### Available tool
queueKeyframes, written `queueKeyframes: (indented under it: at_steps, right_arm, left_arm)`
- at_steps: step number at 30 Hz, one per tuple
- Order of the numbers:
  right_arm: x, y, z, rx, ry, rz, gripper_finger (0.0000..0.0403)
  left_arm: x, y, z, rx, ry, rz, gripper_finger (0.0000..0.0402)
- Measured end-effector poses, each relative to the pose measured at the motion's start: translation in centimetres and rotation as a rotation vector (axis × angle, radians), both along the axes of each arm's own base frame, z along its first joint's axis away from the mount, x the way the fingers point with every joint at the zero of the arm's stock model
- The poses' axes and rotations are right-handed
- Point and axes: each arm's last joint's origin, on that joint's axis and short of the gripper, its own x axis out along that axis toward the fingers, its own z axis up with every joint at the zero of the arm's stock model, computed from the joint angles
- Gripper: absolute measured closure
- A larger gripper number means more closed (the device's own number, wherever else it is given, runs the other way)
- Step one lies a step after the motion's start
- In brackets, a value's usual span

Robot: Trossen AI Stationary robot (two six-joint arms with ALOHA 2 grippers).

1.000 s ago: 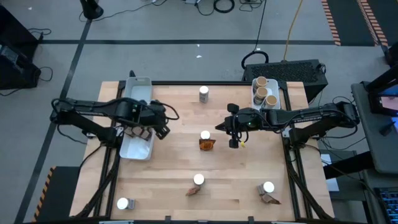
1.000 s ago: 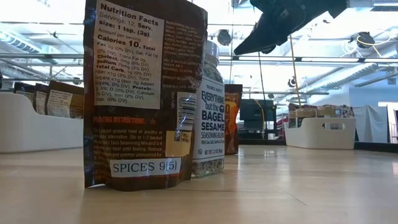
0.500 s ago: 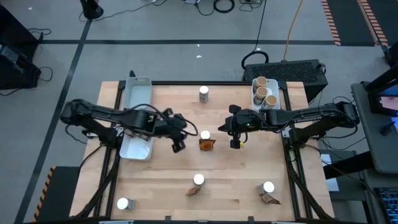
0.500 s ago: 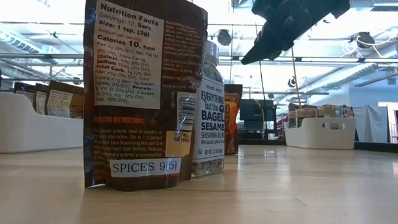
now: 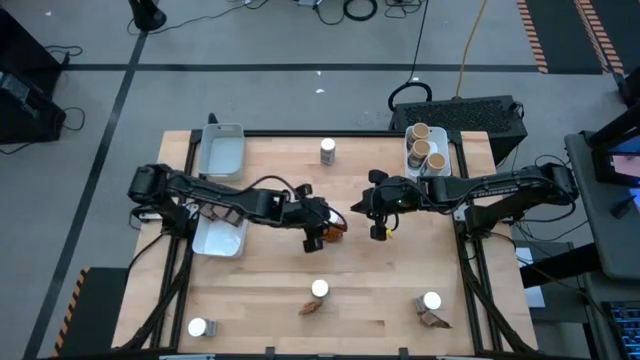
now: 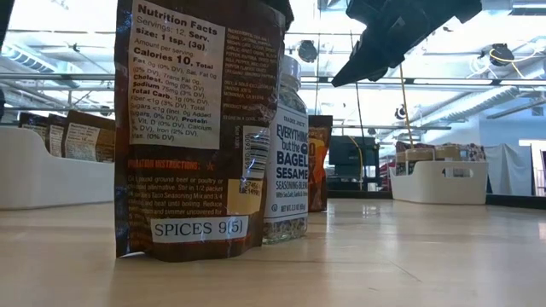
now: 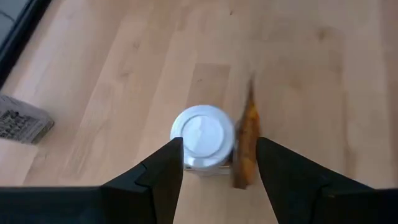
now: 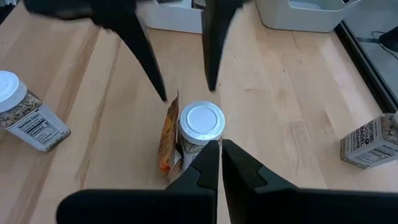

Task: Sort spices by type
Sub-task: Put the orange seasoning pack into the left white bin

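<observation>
At the table's middle a white-lidded spice jar (image 7: 203, 134) stands upright with a brown packet (image 7: 247, 147) on edge against it. My left gripper (image 7: 219, 143) hovers open just above the pair, one finger on each outer side, touching neither. My right gripper (image 8: 219, 145) is shut and empty, in the air a little to the right of the pair (image 5: 377, 230). From the right wrist view the jar (image 8: 201, 122), the packet (image 8: 168, 144) and the left gripper's two fingers (image 8: 144, 55) all show.
Other white-lidded jars stand at the far middle (image 5: 327, 150), near middle (image 5: 319, 289), near right (image 5: 431, 300) and near left (image 5: 197, 327), two with packets beside them. A white tray (image 5: 222, 152) lies at the left, and one with cork-topped jars (image 5: 425, 150) at the far right.
My left gripper has swung from the left tray toward the table's right, sinking and rolling as it went, and now straddles the middle jar and packet. Its fingers stay apart as before. The jar and packet have not moved.
</observation>
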Motion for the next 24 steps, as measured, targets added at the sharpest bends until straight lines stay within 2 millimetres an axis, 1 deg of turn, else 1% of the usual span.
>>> queueKeyframes:
  at_steps: [4,9,11,13,15,17,21,22,24]
  right_arm:
    - [0.0,0.0,0.0,-0.001,0.001,0.001,0.0403]
    - [0.0,0.0,0.0,-0.004,0.001,0.003,0.0403]
    - [0.0,0.0,0.0,-0.005,0.001,0.004,0.0403]
    - [0.0,0.0,0.0,-0.005,0.001,0.004,0.0403]
    - [0.0,0.0,0.0,-0.006,0.001,0.004,0.0403]
    - [0.0,0.0,0.0,-0.006,0.000,0.004,0.0403]
    - [0.0,0.0,0.0,-0.006,0.000,0.004,0.0403]
    - [0.0,0.0,0.0,-0.006,0.000,0.005,0.0403]
    - [0.0,0.0,0.0,-0.006,0.000,0.005,0.0403]
  left_arm:
    - [0.5,0.6,-1.4,0.001,0.043,0.014,0.0196]
    - [0.7,0.6,-1.8,-0.045,0.058,-0.028,0.0197]
    - [0.6,0.6,-1.9,-0.051,0.067,-0.033,0.0206]
    - [0.5,0.5,-2.0,-0.053,0.081,-0.035,0.0227]
    - [0.5,0.5,-2.0,-0.069,0.086,-0.047,0.0258]
    - [0.5,0.4,-2.0,-0.091,0.087,-0.065,0.0296]
    - [0.5,0.4,-2.0,-0.071,0.089,-0.102,0.0379]
    - [0.5,0.4,-2.0,-0.069,0.089,-0.105,0.0390]
    - [0.5,0.4,-2.0,-0.069,0.091,-0.105,0.0392]
